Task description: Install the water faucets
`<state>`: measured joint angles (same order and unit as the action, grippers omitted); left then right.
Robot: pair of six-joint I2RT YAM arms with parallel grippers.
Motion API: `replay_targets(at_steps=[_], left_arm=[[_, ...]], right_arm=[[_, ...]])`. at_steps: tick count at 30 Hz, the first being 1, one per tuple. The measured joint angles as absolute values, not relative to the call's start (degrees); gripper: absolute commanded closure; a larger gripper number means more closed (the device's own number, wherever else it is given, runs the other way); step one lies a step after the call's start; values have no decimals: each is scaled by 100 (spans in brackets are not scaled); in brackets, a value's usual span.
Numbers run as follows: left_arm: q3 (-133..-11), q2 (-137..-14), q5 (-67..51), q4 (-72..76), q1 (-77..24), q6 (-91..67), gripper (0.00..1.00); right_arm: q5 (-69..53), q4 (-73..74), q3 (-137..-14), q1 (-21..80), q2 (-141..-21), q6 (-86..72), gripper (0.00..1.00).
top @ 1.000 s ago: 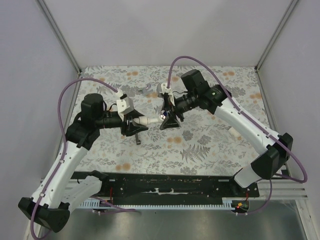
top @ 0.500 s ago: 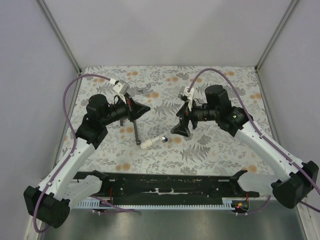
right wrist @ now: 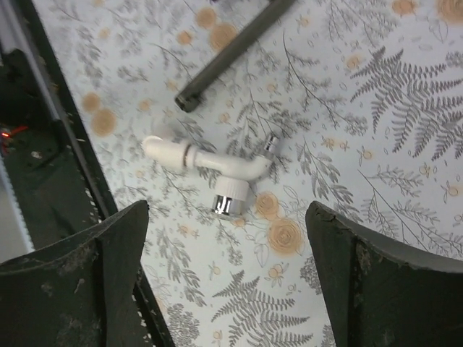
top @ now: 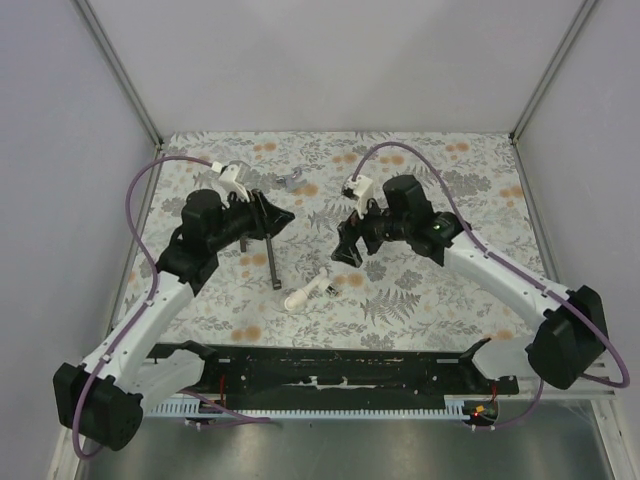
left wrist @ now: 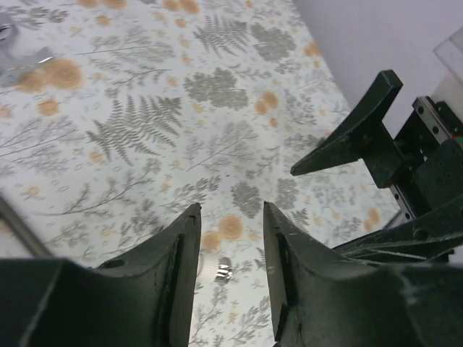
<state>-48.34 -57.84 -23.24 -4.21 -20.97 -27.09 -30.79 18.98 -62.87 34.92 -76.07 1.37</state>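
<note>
Behind left claw (left wrist: 231, 210), faucet (left wrist: 216, 272) mostly hidden.

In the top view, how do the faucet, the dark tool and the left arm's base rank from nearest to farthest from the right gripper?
1. faucet, just lower left of the right gripper.
2. tool, farther to the left.
3. left arm's base, at the bottom-left corner.

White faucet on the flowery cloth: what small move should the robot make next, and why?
Probably lower the right end effector straight down onto the faucet. Its jaws stand wide open, and its wrist view shows the faucet lying loose on the cloth between the two fingers, with nothing gripping it.
</note>
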Motion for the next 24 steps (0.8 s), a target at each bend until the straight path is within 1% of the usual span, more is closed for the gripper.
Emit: replay_targets(at_steps=[3,5,6,10,17,18,19,22,24], left_arm=[[-4727,-5596,-1890,-718,-2097,-2624,35],[-4593,-5454,-1664,-819,-2097,-2576,31],[-4508,-5374,-1590,-888,-2097,-2545,30],[-4244,-5120,-1339,-1135,-2097,-2379,29],[-3874,-4762,-1166,-1278,-2097,-2161,29],[-3820,-4742,-1162,-1271,-2097,-2145,20],[-3754,-4729,-1160,-1271,-2097,-2130,20],[-3531,-4681,-1170,-1214,-2097,-2029,20],[-3367,-4644,-1203,-1184,-2097,-1933,20]], right_arm=[[-2318,2106,-6278,3905,-7972,368,11],[-1942,2200,-6278,4204,-8243,440,15],[-1743,2215,-6278,4386,-8425,456,19],[-967,2198,-6215,4930,-9113,320,25],[-3,2163,-6206,5242,-9782,121,34],[45,2145,-6206,5273,-9859,69,34],[123,2123,-6206,5304,-9939,30,36],[231,2084,-6208,5365,-10160,-75,44],[263,2064,-6208,5387,-10274,-143,55]])
